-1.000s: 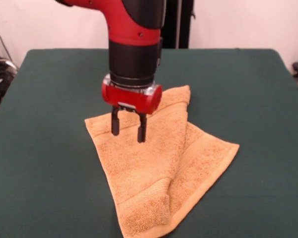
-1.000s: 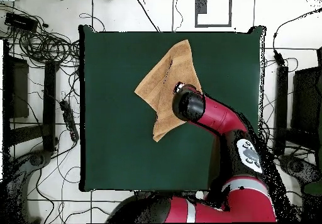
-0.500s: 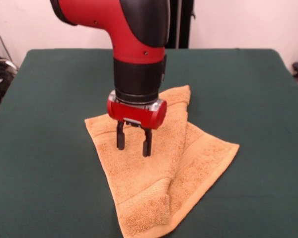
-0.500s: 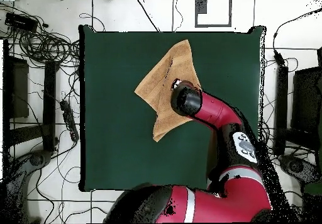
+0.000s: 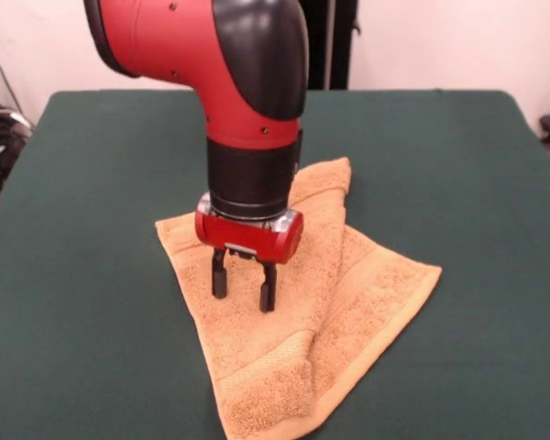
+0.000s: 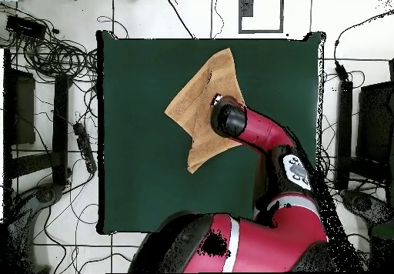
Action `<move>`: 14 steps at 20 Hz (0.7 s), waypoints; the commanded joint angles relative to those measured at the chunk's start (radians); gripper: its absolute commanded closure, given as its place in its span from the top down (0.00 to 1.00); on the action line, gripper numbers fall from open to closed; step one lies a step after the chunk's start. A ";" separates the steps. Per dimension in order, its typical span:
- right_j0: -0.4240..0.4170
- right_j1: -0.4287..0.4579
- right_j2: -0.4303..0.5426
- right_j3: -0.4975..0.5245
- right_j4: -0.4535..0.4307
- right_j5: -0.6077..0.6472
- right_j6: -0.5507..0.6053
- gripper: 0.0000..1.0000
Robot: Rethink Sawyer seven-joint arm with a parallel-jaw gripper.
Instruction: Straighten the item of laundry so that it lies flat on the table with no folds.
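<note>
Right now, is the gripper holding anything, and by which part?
Nothing is held: the gripper is open above the folded towel, gripping no part of it.

The gripper [image 5: 244, 286] hangs over the folded towel [image 5: 293, 312] with fingers [image 5: 267, 287] parted, tips just above the cloth on the table [image 5: 92, 275].

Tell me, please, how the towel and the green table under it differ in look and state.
The towel is orange-tan and looped in texture; the table is plain dark green. The towel is small and folded over itself, with a crease running down its middle and a doubled corner nearest the camera; the table lies smooth and far wider. The hand, open, hangs over the towel, not over bare table. Both are cloth surfaces.
</note>
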 commanded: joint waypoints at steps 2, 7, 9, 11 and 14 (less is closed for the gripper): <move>-0.022 0.098 0.174 -0.081 -0.054 0.048 0.000 1.00; -0.031 0.141 0.194 -0.104 -0.068 0.023 0.009 1.00; -0.035 0.154 0.201 -0.115 -0.072 0.026 0.006 1.00; -0.036 0.160 0.205 -0.120 -0.072 0.028 0.008 1.00; -0.038 0.161 0.209 -0.120 -0.077 0.024 0.011 1.00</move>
